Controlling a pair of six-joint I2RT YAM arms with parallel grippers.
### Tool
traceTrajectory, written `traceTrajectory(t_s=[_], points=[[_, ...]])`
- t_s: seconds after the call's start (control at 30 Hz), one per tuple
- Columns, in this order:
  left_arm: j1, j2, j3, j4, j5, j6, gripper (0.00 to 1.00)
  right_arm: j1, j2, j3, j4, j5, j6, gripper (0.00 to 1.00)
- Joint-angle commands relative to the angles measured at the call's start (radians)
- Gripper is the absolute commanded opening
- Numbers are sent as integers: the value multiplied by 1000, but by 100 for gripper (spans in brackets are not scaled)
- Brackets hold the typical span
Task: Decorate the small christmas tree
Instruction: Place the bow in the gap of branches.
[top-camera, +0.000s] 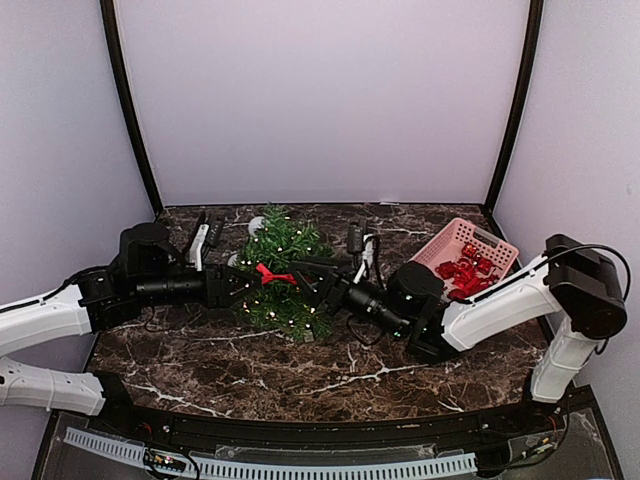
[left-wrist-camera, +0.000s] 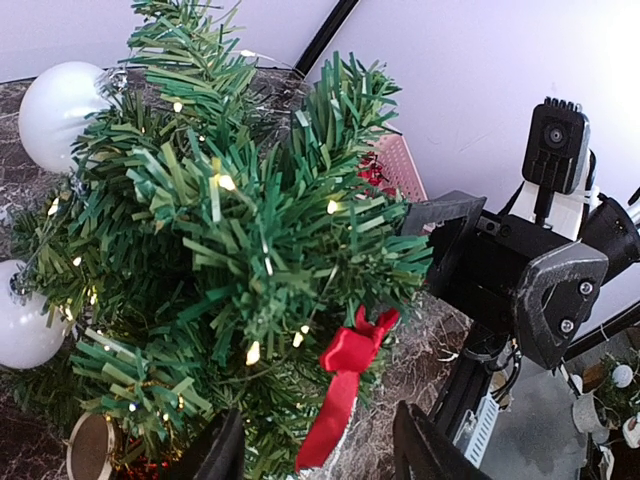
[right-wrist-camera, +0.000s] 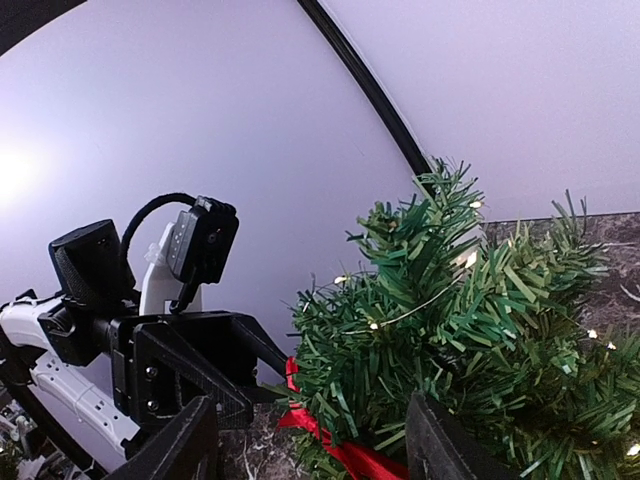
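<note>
Left hand — tree just ahead

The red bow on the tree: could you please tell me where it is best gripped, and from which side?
Probably its tail, from the left gripper side: the tail hangs loose at the edge of the tree, while the knot sits among needles.

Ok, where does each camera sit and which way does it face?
Top external: above and behind the bases, looking down on the marble table; both arms show, left gripper and right gripper flanking the small christmas tree.
Left wrist: on the left arm, facing rightward across the tree; own fingers at bottom.
Right wrist: on the right arm, facing leftward; own fingers at bottom.
Shared: both wrist views catch the tree's red bow and the opposite gripper.
</note>
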Motion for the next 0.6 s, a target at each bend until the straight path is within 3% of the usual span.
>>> traceTrajectory(t_s=[0.0,0.17,0.3,0.43,0.57], points=[[6,-48,-10,-55,-11,13,55,10,-64,-35,30,36,-13,67],[7,-98,19,-114,-34,22,64,10,-161,-76,-33,60,-43,69],[7,-119,132,-272,-80,48,71,11,-321,-111,-222,123,-91,70],[25,-90,286,-463,-138,97,76,6,-511,-71,-614,272,-153,76],[117,-10,396,-556,-87,146,77,-61,-629,44,-1080,403,-141,80]])
